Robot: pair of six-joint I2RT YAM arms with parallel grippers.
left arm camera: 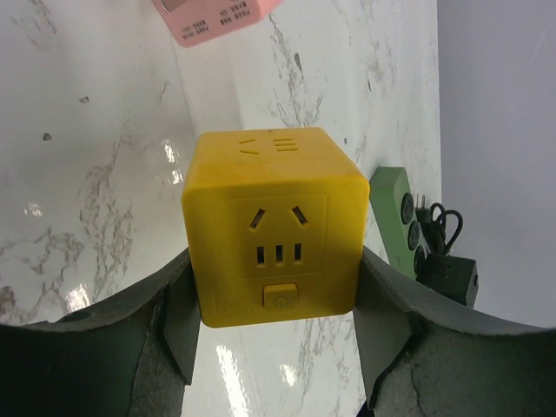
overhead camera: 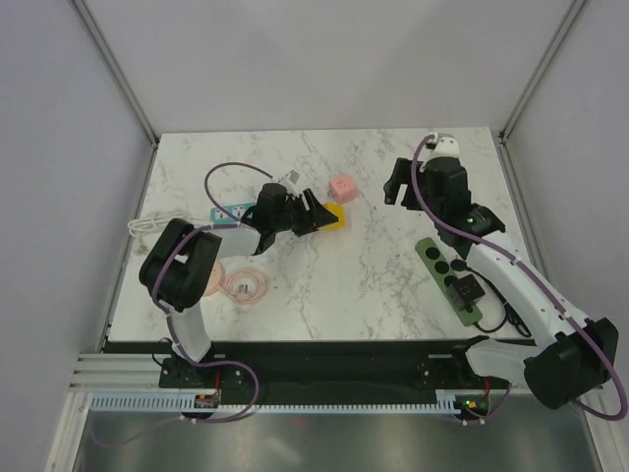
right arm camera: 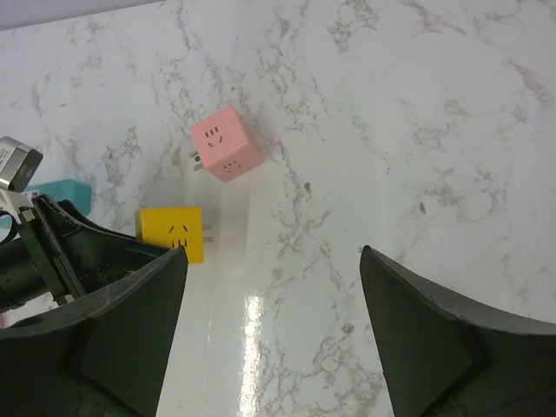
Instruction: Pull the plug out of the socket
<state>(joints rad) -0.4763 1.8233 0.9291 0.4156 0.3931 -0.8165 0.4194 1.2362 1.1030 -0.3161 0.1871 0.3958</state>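
Clamping the yellow cube socket (left arm camera: pixel 274 230) across its sides, the nearer left gripper (left arm camera: pixel 276 300) holds it; the pink cube plug (right arm camera: pixel 226 143) lies just beyond, apart; the right gripper (right arm camera: pixel 271 256) hovers wide.

You've got plenty of bare table (overhead camera: pixel 378 265) to pass between the yellow cube (overhead camera: pixel 334 218) and green strip (overhead camera: pixel 450 277); pink cube (overhead camera: pixel 342 186) crowds the yellow one's far side.

Right wrist: gripper spread above the marble table.
The right gripper (right arm camera: pixel 271 261) hung with its jaws wide apart over the table (right arm camera: pixel 417 130). A pink cube (right arm camera: pixel 226 145) lay apart from a yellow cube (right arm camera: pixel 171 231), which sat against the left arm (right arm camera: pixel 43 248). A teal object (right arm camera: pixel 62 193) was partly hidden behind that arm.
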